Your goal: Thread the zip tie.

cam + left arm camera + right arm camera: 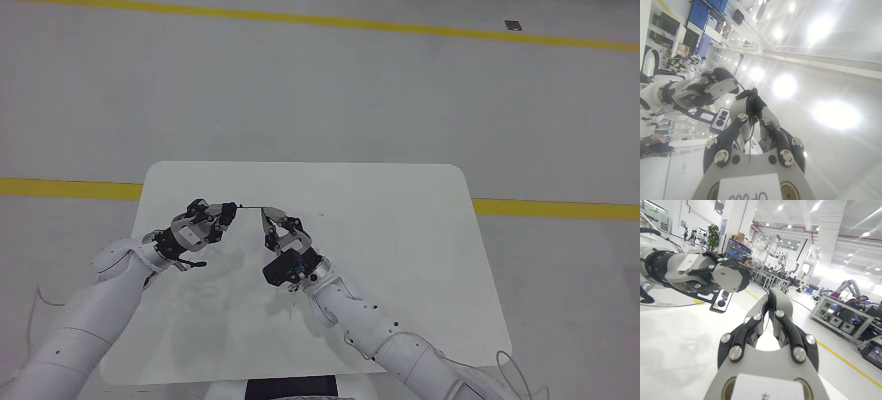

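A thin black zip tie (250, 207) is stretched above the white table (400, 220) between my two grippers. At the left in the top view, my left gripper (228, 209) is shut on one end. In the left wrist view that gripper (752, 94) pinches the tie, and the loose tail (751, 140) runs back between the fingers. My right gripper (268, 213) is shut on the other end. In the right wrist view it (769, 294) is closed on the strand (767, 323), with the left gripper (745, 279) just beyond.
Bare tabletop stretches to the right and toward the front edge (300, 378). A small dark speck (321, 213) lies on the table right of the grippers. Grey floor with yellow lines (560, 208) surrounds the table.
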Tool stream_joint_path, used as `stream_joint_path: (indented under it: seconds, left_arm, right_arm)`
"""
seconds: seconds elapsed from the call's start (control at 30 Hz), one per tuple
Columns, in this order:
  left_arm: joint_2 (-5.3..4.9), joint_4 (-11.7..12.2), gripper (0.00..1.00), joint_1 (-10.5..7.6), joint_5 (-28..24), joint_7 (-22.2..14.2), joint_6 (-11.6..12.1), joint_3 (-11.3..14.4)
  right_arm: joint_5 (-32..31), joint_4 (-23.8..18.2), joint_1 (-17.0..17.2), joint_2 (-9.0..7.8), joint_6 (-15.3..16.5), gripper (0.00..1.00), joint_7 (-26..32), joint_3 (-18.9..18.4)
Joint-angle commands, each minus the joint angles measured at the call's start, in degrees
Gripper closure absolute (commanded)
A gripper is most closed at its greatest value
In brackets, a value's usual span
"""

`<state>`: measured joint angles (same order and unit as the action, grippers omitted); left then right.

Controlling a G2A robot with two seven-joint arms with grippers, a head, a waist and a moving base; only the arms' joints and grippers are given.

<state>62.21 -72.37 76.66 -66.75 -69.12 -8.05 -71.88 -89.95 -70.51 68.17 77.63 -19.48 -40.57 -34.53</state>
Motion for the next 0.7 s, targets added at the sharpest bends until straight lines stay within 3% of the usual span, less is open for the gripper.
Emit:
stream_joint_path:
  seconds: [0.0,0.4,0.67]
  left_arm:
    - [0.00,0.00,1.00,0.00,0.00,0.00,0.00,0.00]
    - [0.00,0.00,1.00,0.00,0.00,0.00,0.00,0.00]
    - [0.00,0.00,1.00,0.00,0.00,0.00,0.00,0.00]
  right_arm:
    - [0.00,-0.04,0.19,0.00,0.00,1.00,0.00,-0.41]
    - [0.00,-0.10,1.85,-0.17,0.00,1.00,-0.17,-3.54]
    - [0.00,-0.89,4.64,-1.62,0.00,1.00,-1.01,-11.05]
